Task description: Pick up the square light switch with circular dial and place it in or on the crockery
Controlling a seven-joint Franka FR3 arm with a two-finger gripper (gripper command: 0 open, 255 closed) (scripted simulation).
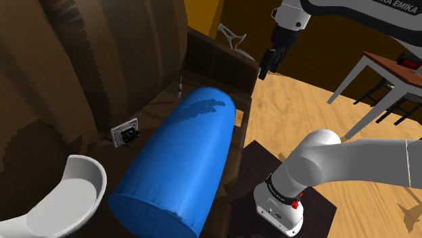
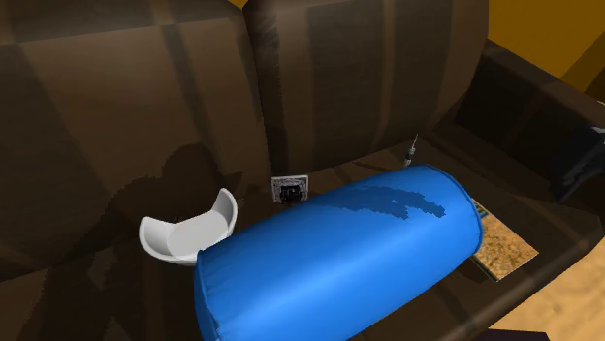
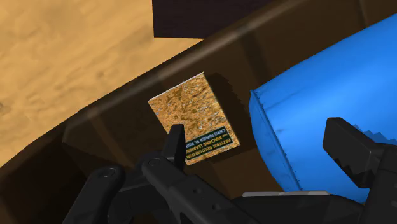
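We see the claw (image 1: 266, 67) hanging open in the upper middle of the shoulder view, above the armrest of the brown sofa (image 1: 54, 74), its two fingers apart and gripping nothing. In the wrist view the claw (image 3: 261, 137) looks down on a mottled brown book (image 3: 191, 118) lying just beside the end of a blue bolster cushion (image 3: 318, 95). The square light switch (image 1: 126, 132) sits on the sofa seat, left of centre in the shoulder view, beside the cushion and well apart from the claw. The white bowl (image 1: 95, 172) sits at lower left, near the switch but not touching it.
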